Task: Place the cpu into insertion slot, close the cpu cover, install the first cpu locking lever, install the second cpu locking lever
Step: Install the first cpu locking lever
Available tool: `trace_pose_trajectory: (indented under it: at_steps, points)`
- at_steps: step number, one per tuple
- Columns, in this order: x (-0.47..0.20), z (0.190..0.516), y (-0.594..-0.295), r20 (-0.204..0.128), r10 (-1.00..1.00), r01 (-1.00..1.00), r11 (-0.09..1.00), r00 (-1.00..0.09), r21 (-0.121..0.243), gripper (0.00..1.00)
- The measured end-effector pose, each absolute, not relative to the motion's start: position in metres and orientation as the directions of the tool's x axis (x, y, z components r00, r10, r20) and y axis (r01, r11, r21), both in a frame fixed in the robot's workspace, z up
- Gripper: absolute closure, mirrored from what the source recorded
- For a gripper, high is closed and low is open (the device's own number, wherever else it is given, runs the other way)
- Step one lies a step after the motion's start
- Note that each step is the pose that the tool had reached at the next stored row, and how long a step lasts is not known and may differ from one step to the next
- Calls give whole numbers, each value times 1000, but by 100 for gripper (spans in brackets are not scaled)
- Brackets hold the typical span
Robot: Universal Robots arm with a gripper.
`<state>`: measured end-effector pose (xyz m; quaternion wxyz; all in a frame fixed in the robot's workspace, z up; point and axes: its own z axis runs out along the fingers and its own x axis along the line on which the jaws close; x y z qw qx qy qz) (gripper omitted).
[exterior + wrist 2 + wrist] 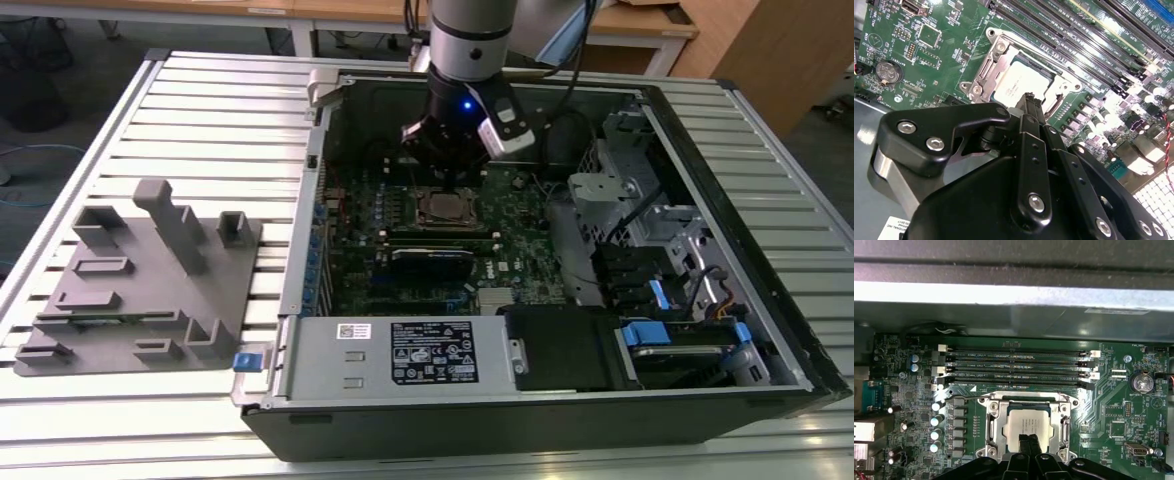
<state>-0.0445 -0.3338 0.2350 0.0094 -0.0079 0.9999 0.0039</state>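
While the claw (450, 178) hangs low inside the open case (304, 210), walls hem it in and memory slots (1014, 367) run just beyond. Fingers pressed together, holding nothing, tips directly over the cpu (1026, 422), seated in the insertion slot (1030, 405) and framed by the flat-lying cpu cover (995, 426).

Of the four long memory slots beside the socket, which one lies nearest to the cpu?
The slot running right along the metal frame around the cpu; the other three lie beyond it, toward the case wall.
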Motion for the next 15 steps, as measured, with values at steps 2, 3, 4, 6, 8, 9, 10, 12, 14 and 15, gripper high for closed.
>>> trace_pose_trajectory:
  at_steps: [2, 3, 4, 6, 8, 9, 10, 12, 14, 15]
  points:
    - [-45, 235, -334, -19, -16, -16, 1000, -1000, 8, 89]
    - [-45, 236, -334, -19, -16, -16, 1000, -1000, 8, 89]
    - [-45, 236, -334, -19, -16, -16, 1000, -1000, 7, 89]
    - [-45, 236, -334, -19, -16, -16, 1000, -1000, 8, 89]
    - [-45, 236, -334, -19, -16, -16, 1000, -1000, 8, 89]
    - [-45, 236, -334, -19, -16, -16, 1000, -1000, 7, 89]
    - [-45, 237, -334, -19, -16, -16, 1000, -1000, 7, 89]
    - [-45, 237, -334, -19, -16, -16, 1000, -1000, 8, 89]
    - [-45, 239, -334, -19, -16, -16, 1000, -1000, 8, 89]
    - [-45, 239, -334, -19, -16, -16, 1000, -1000, 8, 89]
